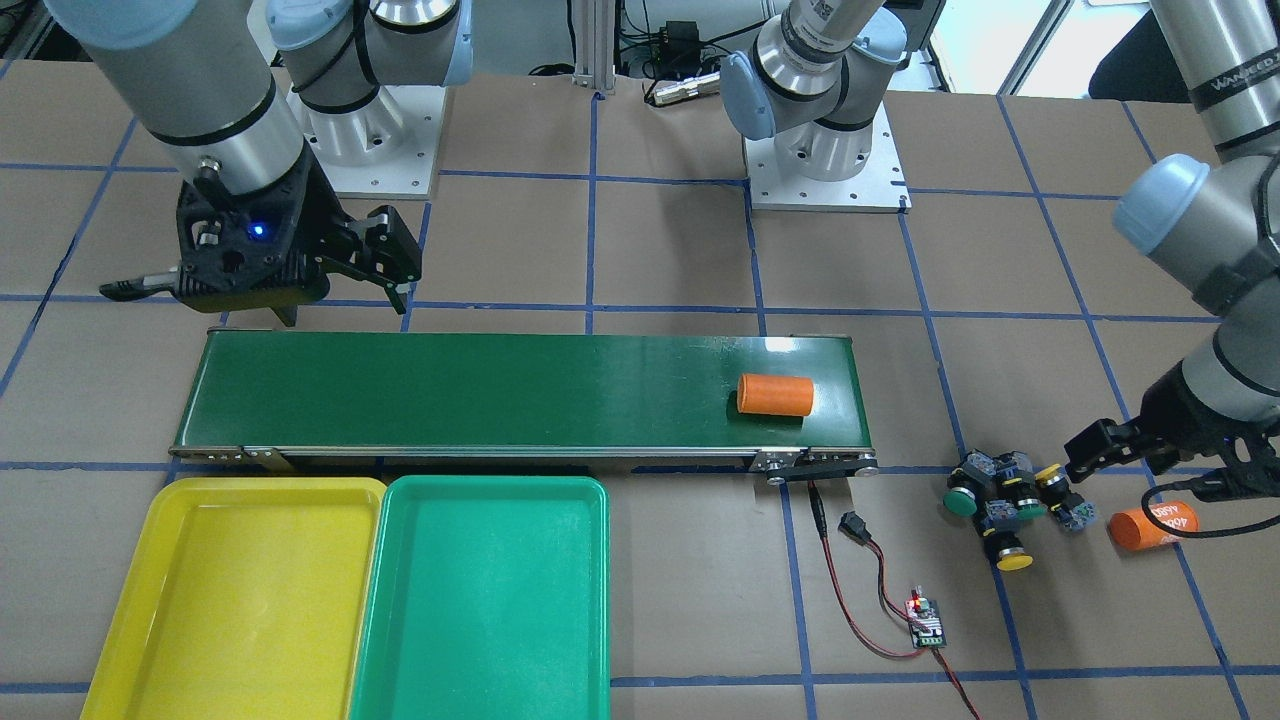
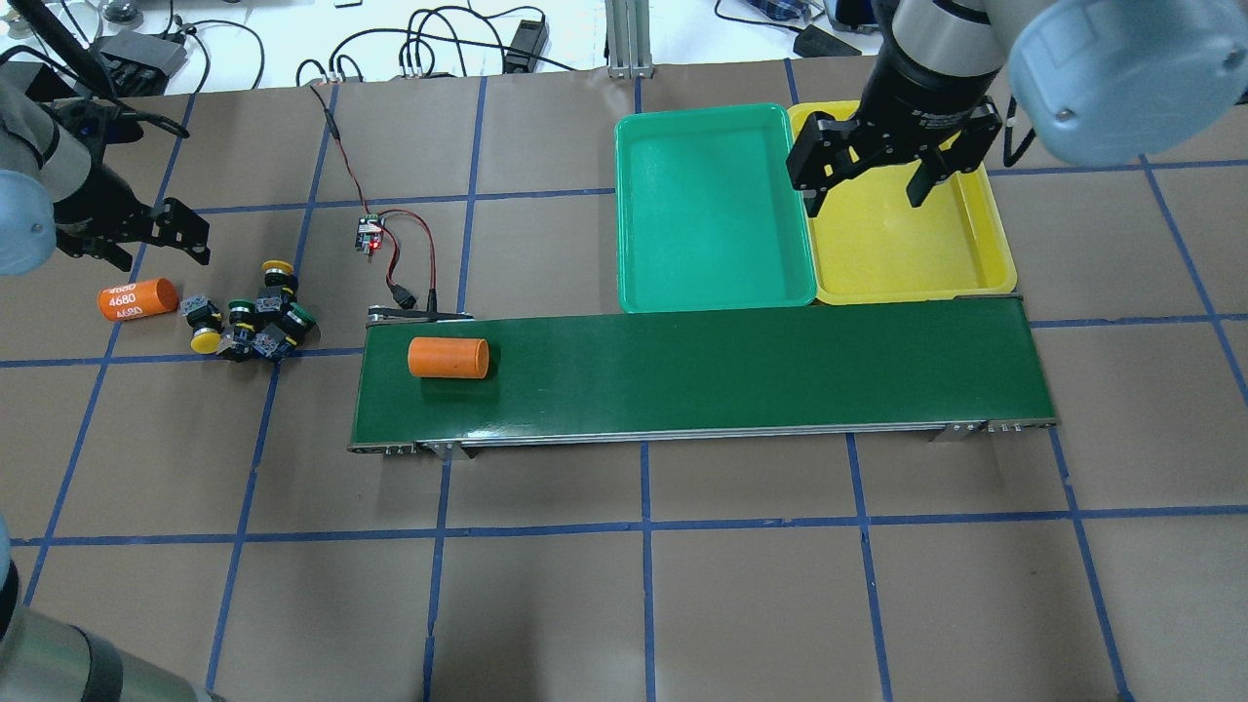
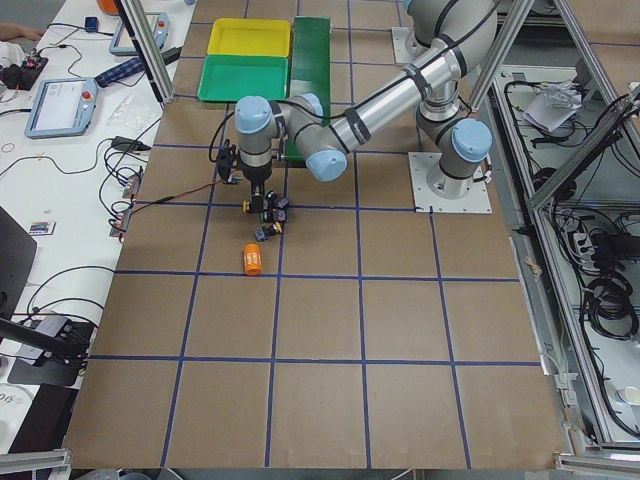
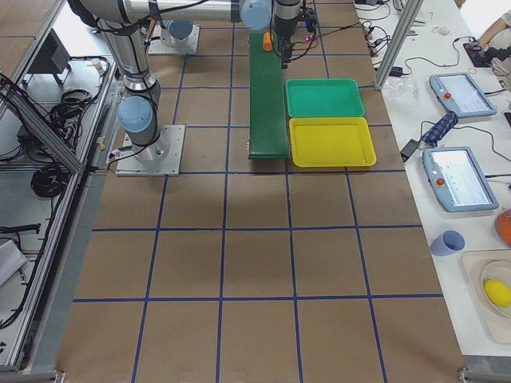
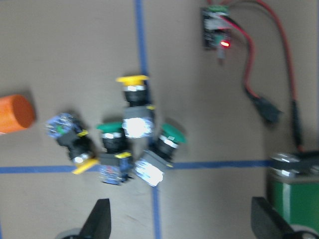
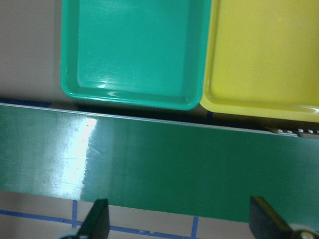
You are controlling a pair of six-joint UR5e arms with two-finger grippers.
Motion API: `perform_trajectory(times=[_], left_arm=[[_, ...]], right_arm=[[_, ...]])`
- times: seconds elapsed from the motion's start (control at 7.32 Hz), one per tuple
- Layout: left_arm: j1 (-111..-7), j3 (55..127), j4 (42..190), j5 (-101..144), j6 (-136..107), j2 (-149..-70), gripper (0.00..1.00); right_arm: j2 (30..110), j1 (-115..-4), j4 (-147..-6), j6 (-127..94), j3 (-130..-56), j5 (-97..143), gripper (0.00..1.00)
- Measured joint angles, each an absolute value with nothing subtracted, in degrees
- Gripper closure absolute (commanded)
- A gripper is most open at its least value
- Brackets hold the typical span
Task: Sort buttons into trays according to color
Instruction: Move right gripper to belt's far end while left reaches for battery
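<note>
- Yellow tray and teal-green tray sit nearest in the front-facing view, touching side by side against the conveyor belt. An orange cylinder lies on the belt's other end.
- In the same view, the four buttons are bunched on the table off that belt end, just beside the fingertips of the left gripper. A second orange cylinder lies just outside one finger.
- Overhead view: the left gripper's fingers are spread apart, above the table, with the buttons beside their tips on the belt side. The right gripper hangs with fingers wide apart, overlapping the yellow tray's edge.
- Left wrist view: the buttons lie ahead of the two fingertips, partly left of the gap, on their sides and touching. Two have yellow caps and two have green. A circuit board lies farther ahead.
- Right wrist view: the belt spans the gap between the parted fingertips, and both trays lie beyond it.
- Side views: the fingers are too small to judge.
</note>
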State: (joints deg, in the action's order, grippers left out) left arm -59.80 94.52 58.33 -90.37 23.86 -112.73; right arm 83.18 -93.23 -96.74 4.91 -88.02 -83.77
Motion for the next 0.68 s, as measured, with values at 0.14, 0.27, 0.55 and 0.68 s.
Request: perform_trajectory(times=[0.14,0.27,0.55,0.68], left_arm=[[-58.3,92.6,57.9,-90.4,23.9,-115.7,0.00],[-57.6,90.0,57.9,-90.6,24.1,-118.4,0.00],[-57.0,85.8,58.0,-90.9,25.4,-122.1,0.00],[-56.8,85.0,58.0,-91.0,25.8,-123.4,0.00]], right_arm=[[81.8,-94.2,-98.9,9.2,-88.3,-81.3,0.00],[80.6,-94.8,-99.9,15.6,-89.2,-80.2,0.00],[79.9,-95.1,-100.5,29.7,-93.3,-80.1,0.00],[80.0,-95.0,-100.8,34.2,-95.5,-80.3,0.00]])
